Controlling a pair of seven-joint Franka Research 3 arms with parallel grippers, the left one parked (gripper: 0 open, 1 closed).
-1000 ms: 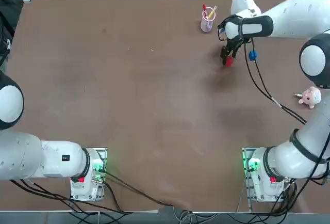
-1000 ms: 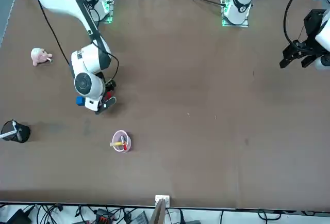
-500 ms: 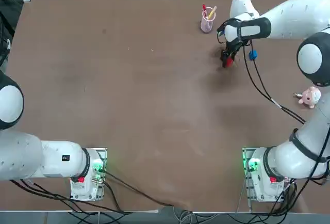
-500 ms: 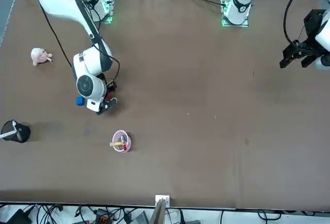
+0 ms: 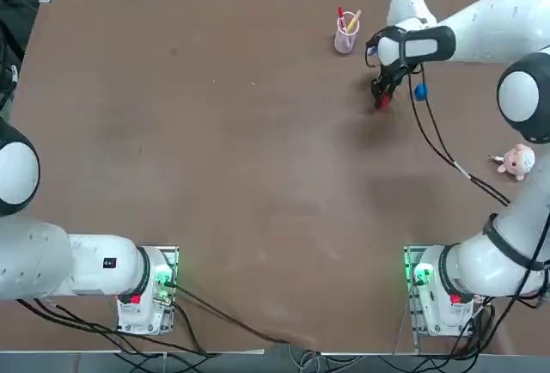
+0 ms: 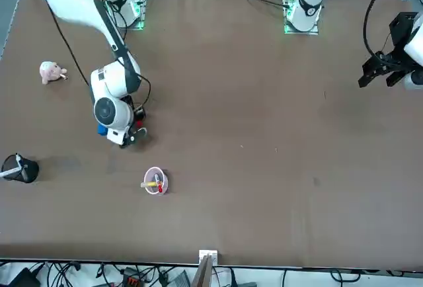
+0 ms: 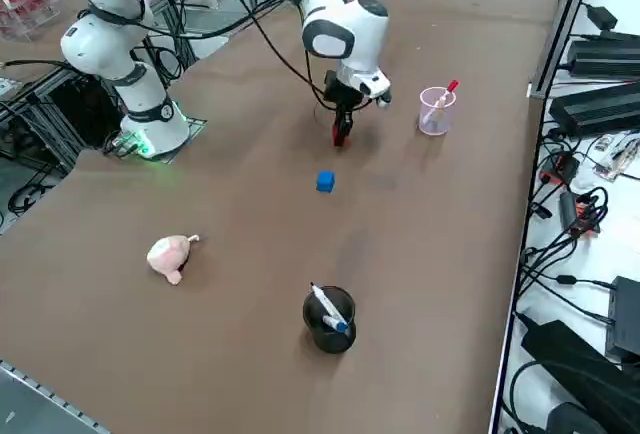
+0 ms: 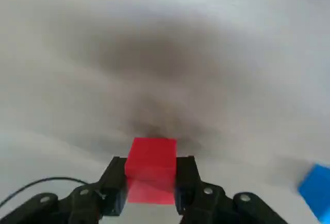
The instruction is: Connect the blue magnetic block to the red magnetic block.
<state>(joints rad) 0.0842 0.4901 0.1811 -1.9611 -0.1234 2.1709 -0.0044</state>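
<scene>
My right gripper (image 5: 381, 98) is clamped on the red block (image 8: 150, 168), low over the table (image 5: 215, 175). The blue block (image 5: 420, 91) sits just beside it to my right — the strip of table between them is bare, nothing in the way. The clear cup with pens (image 5: 345, 36) stands near, further out and to my left, off that line. The pink plush toy (image 5: 516, 162) lies well apart, nearer my base by the right edge. The black pen cup (image 7: 329, 319) is beyond the blue block at the far right corner — apart from both blocks. The middle and left of the table are open.
</scene>
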